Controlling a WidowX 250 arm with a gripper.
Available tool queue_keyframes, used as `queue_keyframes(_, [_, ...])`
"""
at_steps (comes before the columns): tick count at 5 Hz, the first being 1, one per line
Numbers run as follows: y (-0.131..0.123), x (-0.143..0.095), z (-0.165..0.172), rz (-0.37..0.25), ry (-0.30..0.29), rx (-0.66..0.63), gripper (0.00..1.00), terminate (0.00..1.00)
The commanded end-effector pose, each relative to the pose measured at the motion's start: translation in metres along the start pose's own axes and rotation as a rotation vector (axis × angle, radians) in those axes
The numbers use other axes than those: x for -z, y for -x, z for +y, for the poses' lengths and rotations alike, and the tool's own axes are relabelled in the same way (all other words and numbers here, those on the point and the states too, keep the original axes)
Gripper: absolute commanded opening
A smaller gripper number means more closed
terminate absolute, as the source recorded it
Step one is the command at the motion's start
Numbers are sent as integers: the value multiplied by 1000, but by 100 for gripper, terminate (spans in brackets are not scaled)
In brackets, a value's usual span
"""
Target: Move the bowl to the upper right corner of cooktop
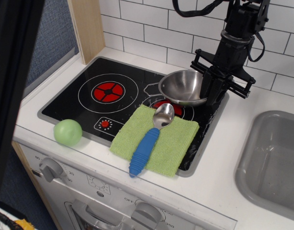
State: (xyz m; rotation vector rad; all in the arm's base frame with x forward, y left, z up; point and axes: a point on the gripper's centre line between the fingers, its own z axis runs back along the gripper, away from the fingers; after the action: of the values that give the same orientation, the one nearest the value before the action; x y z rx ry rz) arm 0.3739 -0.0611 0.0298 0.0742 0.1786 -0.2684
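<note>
The shiny steel bowl sits upright at the back right part of the black cooktop, partly over the right red burner, its small handle pointing left. My gripper comes down from above at the bowl's right rim, with its black fingers clamped on that rim. The bowl appears to rest on or just above the glass.
A green cloth with a blue-handled metal spoon lies at the cooktop's front right. A green ball sits on the counter at the front left. A grey sink lies to the right. A tiled wall stands behind.
</note>
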Motion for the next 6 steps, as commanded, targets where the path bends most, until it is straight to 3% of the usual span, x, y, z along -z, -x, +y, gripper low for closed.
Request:
queue_keyframes(1, [10, -37, 8, -152, 82, -68, 100, 0])
queue_keyframes(2, [17, -50, 12, -210, 84, -80, 100, 0])
queue_keyframes(3, [27, -49, 12, -224, 71, -79, 100, 0])
queue_keyframes(4, [34, -43, 12, -220, 36, -77, 100, 0])
queue_keyframes(6, [34, -43, 12, -220, 36, -77, 100, 0])
